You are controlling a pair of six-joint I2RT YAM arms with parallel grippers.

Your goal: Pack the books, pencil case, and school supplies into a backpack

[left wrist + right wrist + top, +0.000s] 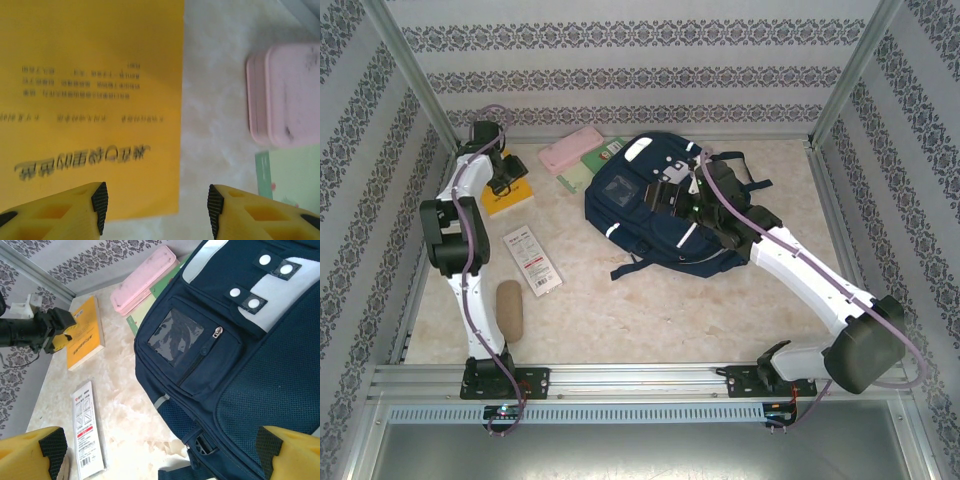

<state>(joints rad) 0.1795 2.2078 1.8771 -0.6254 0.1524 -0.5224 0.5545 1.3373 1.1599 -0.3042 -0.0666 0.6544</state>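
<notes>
Two-arm packing scene on a pale marbled table. At left: hovering with the left gripper over the far corner, fingers released and clasping nothing; straddling the long edge of the yellow-orange book, with its cover lying flat under and ahead of the left-hand finger and bare table showing between the fingertips; facing the pale pink pencil case, well ahead of the right-hand finger and resting against a small green book lying just ahead of that same finger. At right: hovering with the right gripper above the navy backpack, fingers spread wide and grasping nothing; looking down on the zipped front pocket ahead of and between the fingertips, with mesh fabric reaching to the right-hand finger; overlooking the long white packet with red markings, lying flat on the table just ahead of the left-hand finger. In the overhead view: showing the tan rounded piece well behind the left gripper's fingers, near the packet and beside that arm.
</notes>
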